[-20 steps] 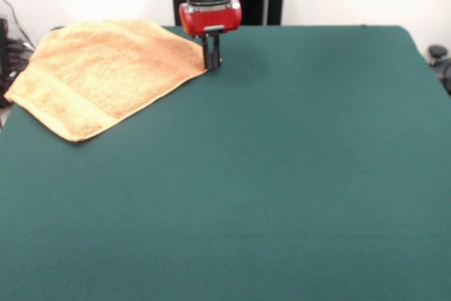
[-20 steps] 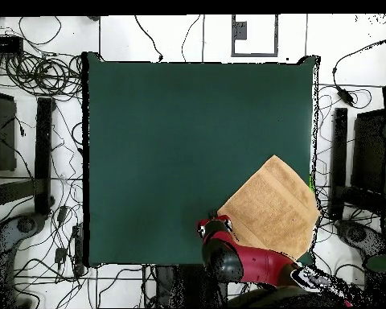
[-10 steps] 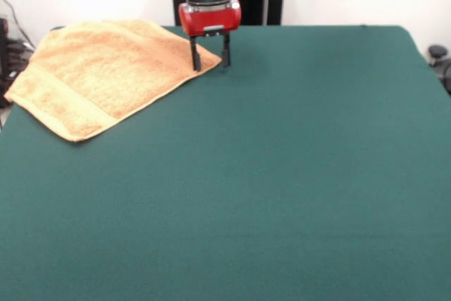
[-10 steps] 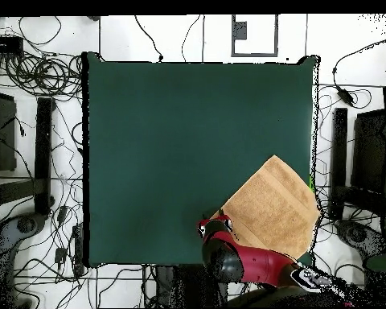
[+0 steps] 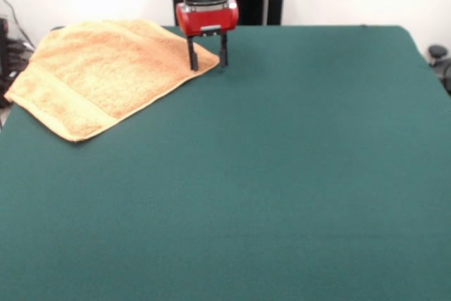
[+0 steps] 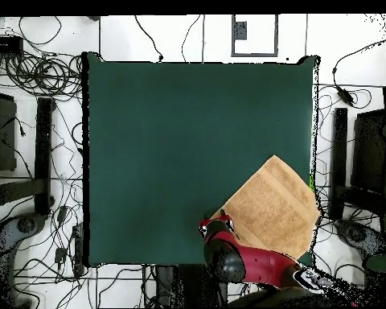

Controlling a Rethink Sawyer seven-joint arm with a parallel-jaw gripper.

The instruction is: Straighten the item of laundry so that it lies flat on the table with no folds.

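One towel (image 5: 99, 75), one claw (image 5: 207, 58), one bench (image 5: 282, 174). Towel is orange-tan terry, lying spread at the bench's far-left corner in the front view, turned like a diamond; one corner and edge reach the bench's left side. In the overhead view the towel (image 6: 271, 207) sits at the lower right of the bench (image 6: 180, 145), with its right part at or past the bench edge. A flat woven band runs along the near-left edge in the front view. Surface looks mostly flat, with soft rumples near the far edge.

Claw fingers spread apart, holding nothing. It hangs at the towel's right-hand corner: the left finger (image 5: 192, 57) stands over the towel's corner, the right one over bare green cloth just beside it. Cannot tell whether the tips touch the surface. Red wrist block and black arm above it.

Overhead: the claw (image 6: 213, 224) is at the towel's lower-left corner. Cables (image 6: 35, 76) lie on the floor around the bench. Nothing else is on the bench.
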